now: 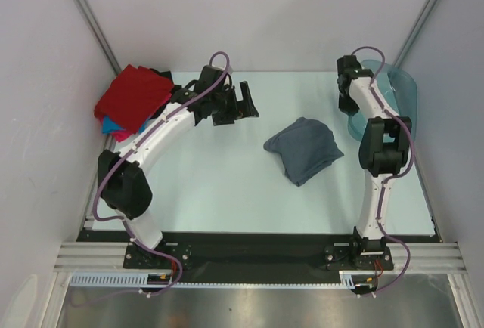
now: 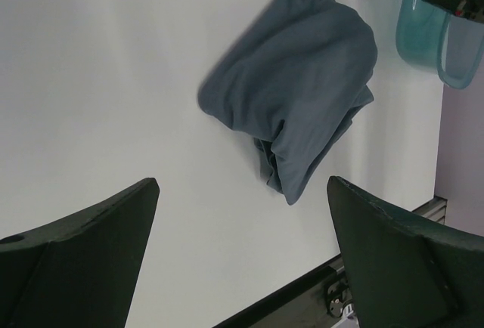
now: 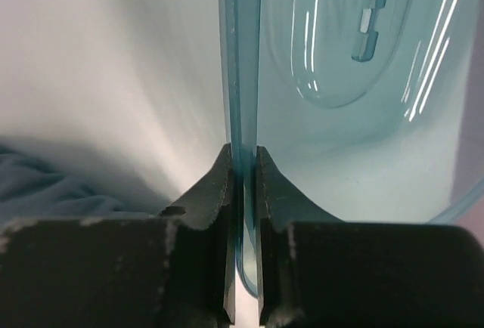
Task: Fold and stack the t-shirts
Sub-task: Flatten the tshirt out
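Note:
A crumpled slate grey-blue t-shirt point(image 1: 304, 149) point(image 2: 302, 78) lies right of the table's middle. Its edge shows at the lower left of the right wrist view point(image 3: 45, 184). At the back left is a pile of t-shirts with a red one point(image 1: 132, 97) on top, bright blue point(image 1: 112, 125) and black point(image 1: 160, 76) edges showing beneath. My left gripper point(image 1: 246, 101) point(image 2: 242, 184) hangs open and holds nothing, between the pile and the grey-blue shirt. My right gripper point(image 1: 351, 107) point(image 3: 243, 150) is shut on the thin wall of the teal tub point(image 1: 401, 90) point(image 3: 240, 56).
The teal tub point(image 2: 423, 33) stands tilted at the back right corner against the side wall. White walls close in the table on three sides. The black base rail point(image 1: 249, 256) runs along the near edge.

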Robot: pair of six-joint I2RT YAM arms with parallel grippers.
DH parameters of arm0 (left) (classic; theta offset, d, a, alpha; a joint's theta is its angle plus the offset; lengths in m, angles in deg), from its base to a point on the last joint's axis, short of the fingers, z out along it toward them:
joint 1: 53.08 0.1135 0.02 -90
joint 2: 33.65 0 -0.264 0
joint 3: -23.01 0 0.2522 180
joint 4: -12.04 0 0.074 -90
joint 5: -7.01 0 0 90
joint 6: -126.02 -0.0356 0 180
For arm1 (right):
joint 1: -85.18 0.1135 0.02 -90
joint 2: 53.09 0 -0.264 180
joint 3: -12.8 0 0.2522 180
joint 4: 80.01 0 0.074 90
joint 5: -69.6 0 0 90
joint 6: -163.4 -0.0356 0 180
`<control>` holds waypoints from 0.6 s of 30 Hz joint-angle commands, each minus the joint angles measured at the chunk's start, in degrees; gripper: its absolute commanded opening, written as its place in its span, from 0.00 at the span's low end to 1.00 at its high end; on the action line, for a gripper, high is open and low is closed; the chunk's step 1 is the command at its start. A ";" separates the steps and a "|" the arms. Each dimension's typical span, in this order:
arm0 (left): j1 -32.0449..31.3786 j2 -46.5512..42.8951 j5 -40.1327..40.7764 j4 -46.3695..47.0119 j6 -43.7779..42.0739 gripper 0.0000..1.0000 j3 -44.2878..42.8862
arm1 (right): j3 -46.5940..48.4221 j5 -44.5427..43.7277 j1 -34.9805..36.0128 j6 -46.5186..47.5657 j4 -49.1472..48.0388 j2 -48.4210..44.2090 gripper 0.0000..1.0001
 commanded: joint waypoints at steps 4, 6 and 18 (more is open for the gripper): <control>-0.25 -0.63 -1.32 1.36 -0.94 1.00 -2.39 | 13.96 20.19 0.31 1.03 -0.85 -1.62 0.00; -0.25 -1.16 -0.88 1.09 -0.94 1.00 -2.12 | 15.73 24.26 0.31 -1.41 -1.71 -1.17 0.00; -0.25 -2.74 1.14 -1.11 -0.85 1.00 -1.16 | 36.78 47.48 0.57 -10.84 -5.03 16.86 0.00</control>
